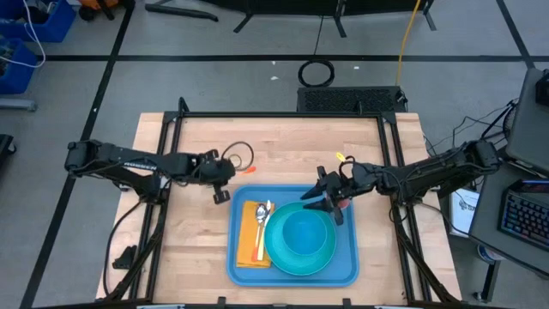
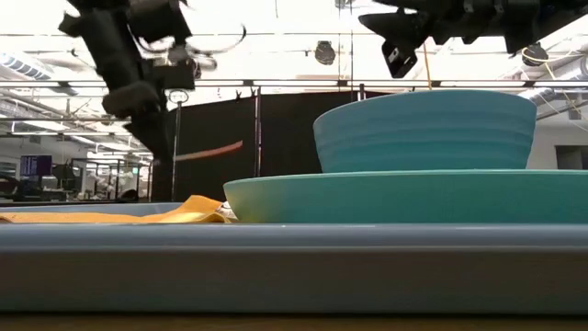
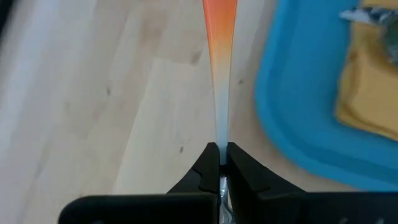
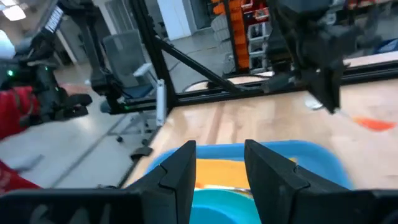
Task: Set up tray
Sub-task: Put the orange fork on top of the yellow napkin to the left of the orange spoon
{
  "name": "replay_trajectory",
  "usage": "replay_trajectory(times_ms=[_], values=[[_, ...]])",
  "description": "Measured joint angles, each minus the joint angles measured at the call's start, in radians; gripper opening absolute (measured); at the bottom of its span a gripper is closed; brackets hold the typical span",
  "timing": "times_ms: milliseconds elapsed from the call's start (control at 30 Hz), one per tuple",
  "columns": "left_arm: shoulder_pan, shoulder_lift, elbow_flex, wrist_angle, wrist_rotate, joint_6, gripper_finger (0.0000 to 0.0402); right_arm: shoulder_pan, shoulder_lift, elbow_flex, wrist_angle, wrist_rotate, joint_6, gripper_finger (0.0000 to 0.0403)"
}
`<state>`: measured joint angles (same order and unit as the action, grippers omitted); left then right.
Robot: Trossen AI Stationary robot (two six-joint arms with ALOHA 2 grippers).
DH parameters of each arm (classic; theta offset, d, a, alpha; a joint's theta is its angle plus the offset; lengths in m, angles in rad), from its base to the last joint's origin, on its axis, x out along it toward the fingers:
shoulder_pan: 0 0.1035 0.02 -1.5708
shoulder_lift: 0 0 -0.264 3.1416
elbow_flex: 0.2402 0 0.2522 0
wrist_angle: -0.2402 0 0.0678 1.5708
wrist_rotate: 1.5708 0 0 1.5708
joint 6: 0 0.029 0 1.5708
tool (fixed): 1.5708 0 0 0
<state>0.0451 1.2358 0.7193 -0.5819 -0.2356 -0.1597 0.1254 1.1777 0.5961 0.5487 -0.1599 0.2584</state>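
My left gripper [image 1: 221, 196] held an orange-handled utensil [image 3: 219, 68] pinched in its fingers beside the blue tray [image 1: 347, 273]. My right gripper [image 1: 328, 199] hovered open-fingered over the bowl [image 1: 300, 238]. Next, I judged, the utensil needed placing by the napkin [image 1: 250, 233].

Bright overhead light, blurred wrist views

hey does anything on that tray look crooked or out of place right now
Nothing stands out. The blue tray sits square on the table, holding the teal plate with a bowl on it, and a yellow napkin with a spoon lying on it. The left pincer holds an orange-tipped utensil beside the tray; the right pincer hovers open.
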Motion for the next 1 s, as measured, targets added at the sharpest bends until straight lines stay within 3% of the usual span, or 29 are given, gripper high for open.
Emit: replay_trajectory(times_ms=[333, 467, 800, 1000], values=[[-0.316, 0.007, 0.170, -0.067, -0.365, -0.079, 0.0008, 0.043, 0.003, 0.000, 0.017, 0.000, 0.095, 0.0125], [-0.402, 0.008, 0.204, -0.056, -0.481, -0.079, 0.0008, 0.050, 0.003, 0.000, 0.024, 0.079, 0.126, 0.0127], [-0.526, 0.103, 0.214, 0.137, -0.581, 0.068, 0.0008, 0.066, 0.051, 0.001, 0.139, 0.216, 0.125, 0.0196], [-0.523, 0.268, 0.331, 0.053, -0.590, 0.085, 0.0008, 0.068, 0.119, 0.053, 0.116, 0.217, 0.170, 0.0238]])
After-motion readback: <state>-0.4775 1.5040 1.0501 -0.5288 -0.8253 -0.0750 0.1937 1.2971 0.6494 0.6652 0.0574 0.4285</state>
